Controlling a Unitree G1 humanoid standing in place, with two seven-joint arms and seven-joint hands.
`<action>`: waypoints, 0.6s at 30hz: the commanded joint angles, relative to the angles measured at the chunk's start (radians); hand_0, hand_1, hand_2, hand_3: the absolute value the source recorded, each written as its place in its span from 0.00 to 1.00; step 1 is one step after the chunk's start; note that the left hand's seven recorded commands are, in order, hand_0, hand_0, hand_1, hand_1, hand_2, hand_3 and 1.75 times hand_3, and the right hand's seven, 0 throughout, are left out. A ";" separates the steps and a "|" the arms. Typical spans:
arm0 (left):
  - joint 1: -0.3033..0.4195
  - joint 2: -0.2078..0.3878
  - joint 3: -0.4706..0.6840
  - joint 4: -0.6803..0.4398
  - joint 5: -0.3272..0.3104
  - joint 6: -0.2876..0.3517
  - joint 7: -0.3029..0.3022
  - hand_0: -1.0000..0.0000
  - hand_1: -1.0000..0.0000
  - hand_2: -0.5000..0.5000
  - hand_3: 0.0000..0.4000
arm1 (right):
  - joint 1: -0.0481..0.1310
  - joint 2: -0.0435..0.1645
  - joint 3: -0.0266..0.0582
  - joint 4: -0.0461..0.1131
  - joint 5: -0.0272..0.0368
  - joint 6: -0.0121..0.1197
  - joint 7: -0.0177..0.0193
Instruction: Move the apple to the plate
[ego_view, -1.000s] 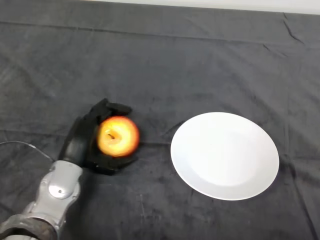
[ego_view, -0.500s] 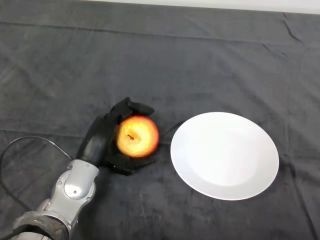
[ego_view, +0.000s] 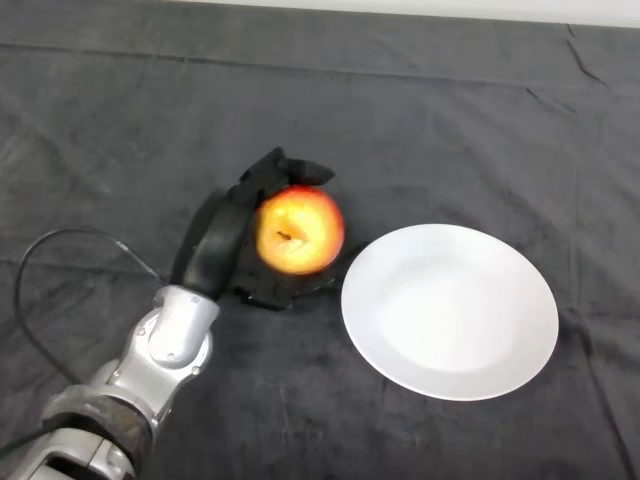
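A red and yellow apple (ego_view: 299, 230) sits in my black left hand (ego_view: 232, 240), whose fingers and thumb curl round it from above and below. The hand holds the apple above the dark cloth, just left of the white plate (ego_view: 449, 310). The apple's right side is close to the plate's left rim. The silver-grey arm comes in from the lower left.
The dark cloth (ego_view: 400, 130) covers the whole table, with creases at the back and the far right. A pale strip of the table's far edge (ego_view: 420, 8) shows along the top.
My left hand has carried the apple up and to the right, from the middle left of the cloth to beside the plate's left rim.
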 joint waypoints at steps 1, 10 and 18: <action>-0.072 -0.006 -0.033 0.007 0.024 -0.027 0.021 0.00 0.00 0.50 1.00 | 0.102 0.024 0.0412 0.065 -0.0283 0.023 0.0088; -0.100 -0.038 -0.116 0.015 0.024 -0.014 0.035 0.00 0.00 0.50 1.00 | 0.100 0.024 0.0418 0.069 -0.0289 0.021 0.0082; -0.099 -0.050 -0.208 0.009 0.000 0.013 0.026 0.00 0.00 0.50 1.00 | 0.099 0.024 0.0422 0.071 -0.0293 0.019 0.0077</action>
